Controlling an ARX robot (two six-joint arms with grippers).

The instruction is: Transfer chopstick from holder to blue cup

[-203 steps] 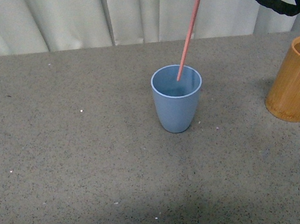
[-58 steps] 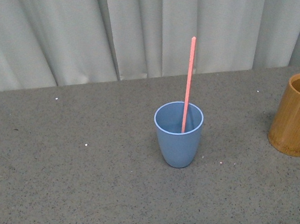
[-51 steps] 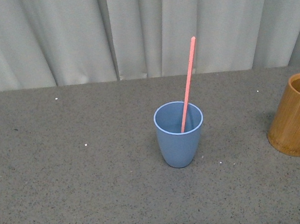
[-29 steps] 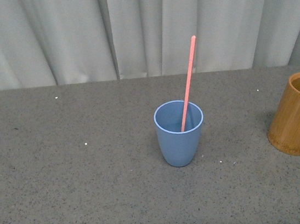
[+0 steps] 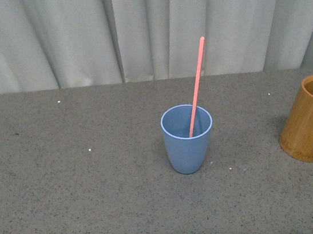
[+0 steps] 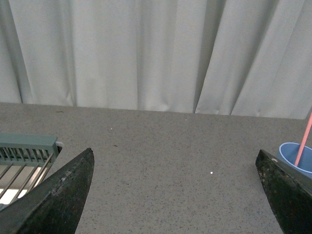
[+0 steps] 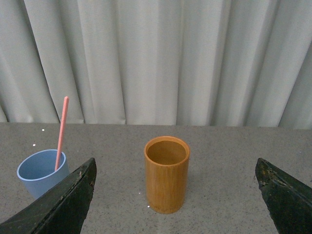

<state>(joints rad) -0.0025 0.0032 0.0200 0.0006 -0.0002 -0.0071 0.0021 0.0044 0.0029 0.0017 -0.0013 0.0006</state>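
The salmon-pink chopstick (image 5: 197,85) leans inside the light blue cup (image 5: 188,141) at the middle of the grey table, its top tilted to the right. The orange-brown bamboo holder (image 5: 310,121) stands upright at the right edge and looks empty from the right wrist view, where the holder (image 7: 166,174) stands beside the cup (image 7: 41,173) and chopstick (image 7: 61,131). Neither arm shows in the front view. My right gripper (image 7: 175,195) is open, well back from the holder. My left gripper (image 6: 175,195) is open over bare table, the cup (image 6: 297,158) off to one side.
Pale curtains hang behind the table's far edge. A grey-green slatted rack (image 6: 22,161) shows at the side of the left wrist view. The table (image 5: 84,184) is speckled grey with a few white specks.
3.5 s ago the right arm held the chopstick above the cup; now the stick rests free in the cup and the arm is out of the front view. The last second shows no movement.
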